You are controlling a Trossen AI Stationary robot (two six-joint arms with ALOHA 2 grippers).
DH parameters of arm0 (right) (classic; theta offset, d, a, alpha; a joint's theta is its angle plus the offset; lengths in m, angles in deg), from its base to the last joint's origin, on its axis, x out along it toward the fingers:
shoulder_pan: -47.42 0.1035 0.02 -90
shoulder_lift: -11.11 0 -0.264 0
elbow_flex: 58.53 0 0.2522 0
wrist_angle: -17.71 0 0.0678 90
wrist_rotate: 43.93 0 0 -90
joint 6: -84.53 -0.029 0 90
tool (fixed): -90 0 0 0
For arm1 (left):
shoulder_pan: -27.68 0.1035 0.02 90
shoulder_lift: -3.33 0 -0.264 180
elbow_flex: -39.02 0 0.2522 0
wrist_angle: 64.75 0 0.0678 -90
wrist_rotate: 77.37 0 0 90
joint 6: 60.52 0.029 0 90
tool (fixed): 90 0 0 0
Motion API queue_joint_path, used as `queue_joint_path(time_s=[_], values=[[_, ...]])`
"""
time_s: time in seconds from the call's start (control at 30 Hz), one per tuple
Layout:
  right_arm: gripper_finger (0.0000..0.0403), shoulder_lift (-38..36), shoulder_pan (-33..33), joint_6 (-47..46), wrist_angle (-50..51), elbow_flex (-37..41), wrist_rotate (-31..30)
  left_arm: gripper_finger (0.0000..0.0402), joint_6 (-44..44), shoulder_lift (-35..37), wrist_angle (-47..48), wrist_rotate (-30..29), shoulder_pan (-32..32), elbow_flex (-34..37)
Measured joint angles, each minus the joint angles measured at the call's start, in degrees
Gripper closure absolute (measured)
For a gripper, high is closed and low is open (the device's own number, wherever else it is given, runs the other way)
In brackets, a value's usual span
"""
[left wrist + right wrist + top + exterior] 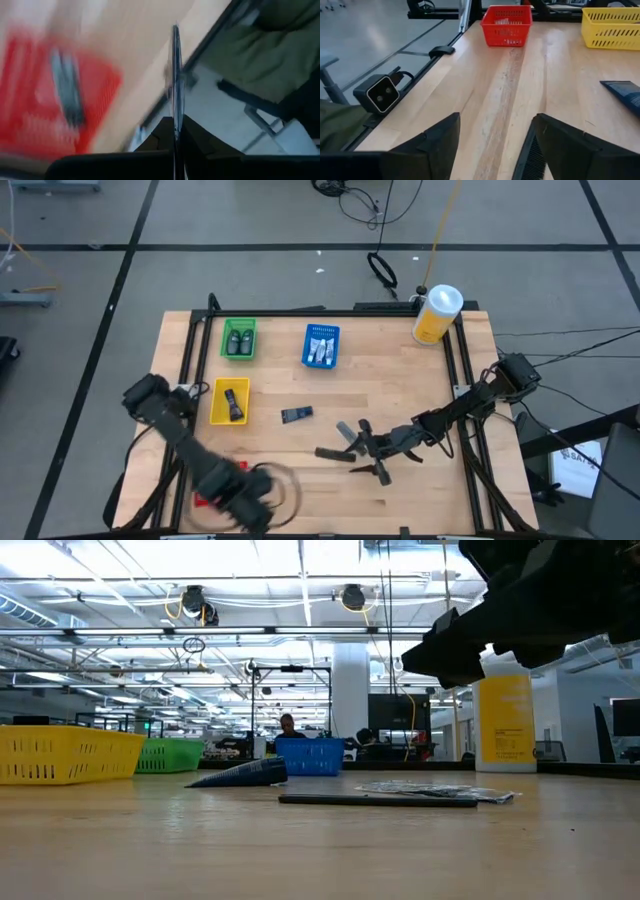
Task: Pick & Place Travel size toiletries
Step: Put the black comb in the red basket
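left gripper [176,142] pinched on flat packet [176,85] (edge-on)

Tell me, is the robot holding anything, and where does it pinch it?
The left hand pinches a thin flat packet by its end, edge-on. The right hand is open, holding nothing.

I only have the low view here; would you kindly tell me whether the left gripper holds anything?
Observer: Yes. The left gripper is shut on a thin flat packet, which its wrist view shows edge-on.
Operator: Thank you. Where is that arm?
Observer: At the lower left of the high view, by the red plastic mesh tray, which already holds a grey item.
Operator: And the right gripper?
Observer: The right gripper is open and empty, facing that red tray.
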Motion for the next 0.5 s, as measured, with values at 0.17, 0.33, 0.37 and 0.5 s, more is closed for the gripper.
queue_joint_path(time_s=[0.17,0.33,0.37,0.5], values=[[0.016,0.0,0.0,0.11,-1.59,0.0,0.02,0.0397,-18.36,-0.01,7.72,0.23,-8.65,-0.04],[0.0162,0.0,0.0,0.12,-3.54,0.0,0.02,0.0398,-29.04,-0.04,15.46,-4.32,-14.6,-0.04],[0.0162,0.0,0.0,0.11,-3.88,0.0,0.02,0.0398,-30.19,-0.02,16.67,-6.7,-15.45,-0.04],[0.0162,0.0,0.0,-0.02,-4.0,0.0,0.02,0.0396,-32.74,-0.02,18.44,-17.73,-17.32,-0.02]])
